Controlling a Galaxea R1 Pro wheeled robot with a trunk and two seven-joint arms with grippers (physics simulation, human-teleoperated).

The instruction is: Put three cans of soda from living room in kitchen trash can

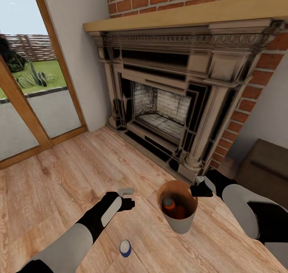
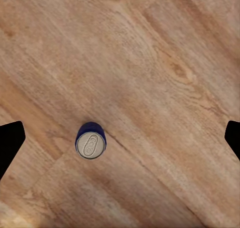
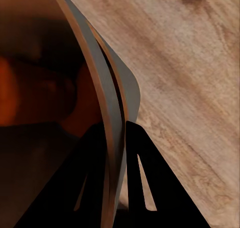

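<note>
The dark blue soda can (image 1: 125,248) stands upright on the wood floor (image 1: 60,185), at about seven o'clock from the trash can (image 1: 179,222) and well apart from it. At least one orange can (image 1: 170,206) already lies inside the bin. The right gripper (image 3: 116,138) pinches the bin's rim, one finger inside and one outside the wall. The left gripper (image 1: 127,197) hovers above the floor with its fingers spread wide; in the left wrist view the blue can (image 2: 90,141) sits off-centre, nearer one fingertip (image 2: 9,143). To do this well, the left arm should probably centre the can between the fingers, descend straight, and close on the can's mid-body. The ornate fireplace (image 1: 168,105) stands at twelve o'clock.
</note>
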